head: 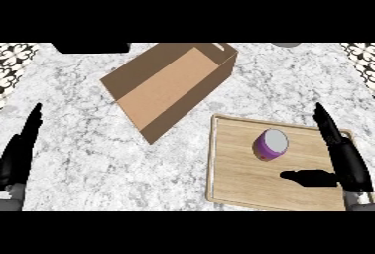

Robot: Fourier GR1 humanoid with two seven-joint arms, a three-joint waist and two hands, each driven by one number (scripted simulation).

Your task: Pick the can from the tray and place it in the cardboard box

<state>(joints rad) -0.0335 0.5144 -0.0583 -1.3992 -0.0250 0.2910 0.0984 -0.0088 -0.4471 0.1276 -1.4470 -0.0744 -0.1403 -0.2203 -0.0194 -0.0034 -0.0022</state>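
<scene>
We found the can [271, 145] upright on the tray [234, 188], with bare tray around it. The right hand [343, 158] hovered just beside, fingers straight. The left hand [20, 149] rested open at the counter's [88, 163] left edge. The box [170, 87] lay well apart.

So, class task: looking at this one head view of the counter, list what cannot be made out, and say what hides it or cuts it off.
- Purple can with a grey top on the wooden tray: no label readable, too small.
- Brown cardboard box: the top of its far inner end is cut off by the picture's top edge.
- Black object at the counter's back: cut off by the top edge.
- Right hand: its side toward the tray's right rim is unseen; contact cannot be told.
- Left hand: wrist cut off below.
</scene>
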